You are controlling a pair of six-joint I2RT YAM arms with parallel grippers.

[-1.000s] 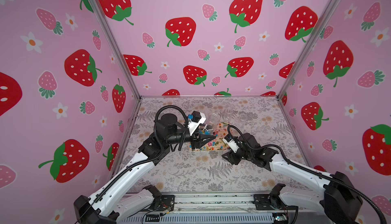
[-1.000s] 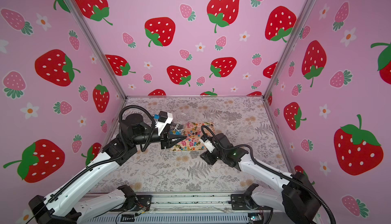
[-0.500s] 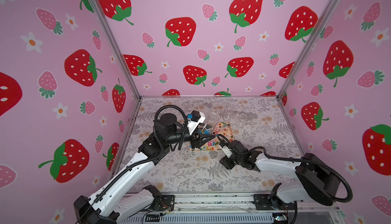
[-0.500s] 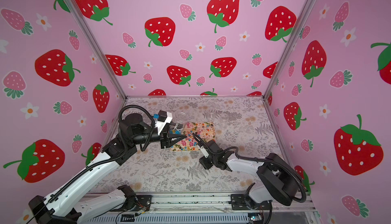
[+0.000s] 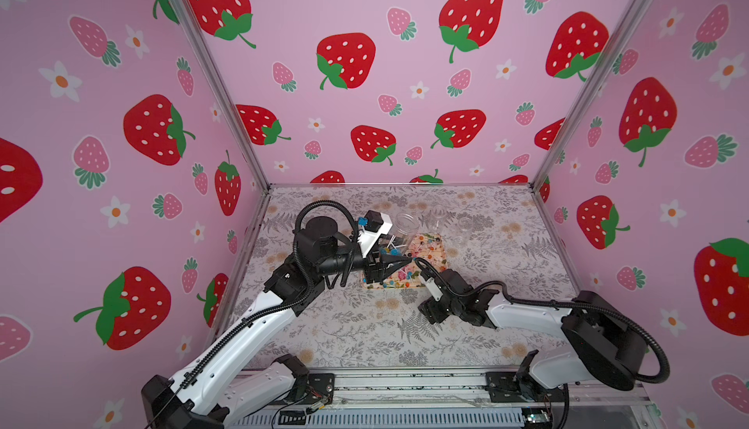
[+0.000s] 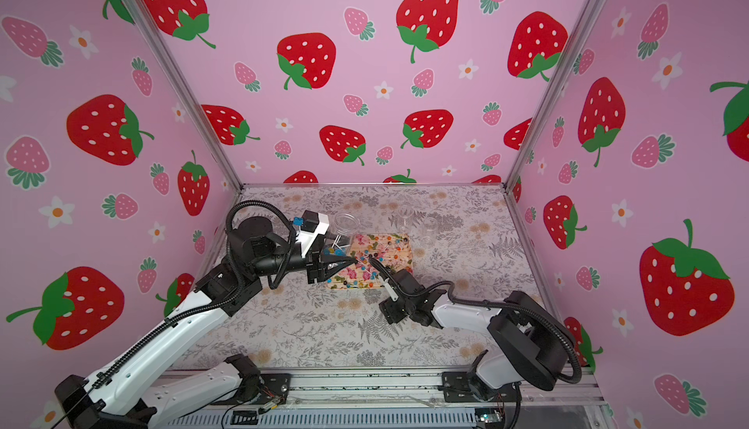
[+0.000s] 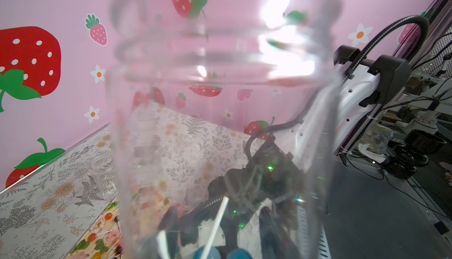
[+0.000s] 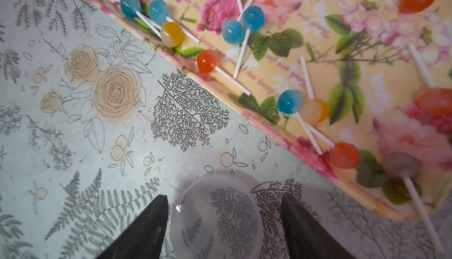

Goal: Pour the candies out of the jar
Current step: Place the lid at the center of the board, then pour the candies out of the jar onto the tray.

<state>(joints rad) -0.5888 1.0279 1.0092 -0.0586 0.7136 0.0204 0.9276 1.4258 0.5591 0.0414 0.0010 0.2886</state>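
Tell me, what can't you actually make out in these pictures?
- Candies left in the jar: left wrist view, blurred by its wall and cut by the frame edge; uncountable.
- Clear lid under the right hand: seen only in the right wrist view; in both top views that hand covers it.
- Tray: right wrist view, far side cut off by the edge.
- Small clear jars at the back: top view, too small to tell contents.

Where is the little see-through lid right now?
In the right wrist view, the clear lid lies flat on the table inside the open right claw, just beside the flowery tray.
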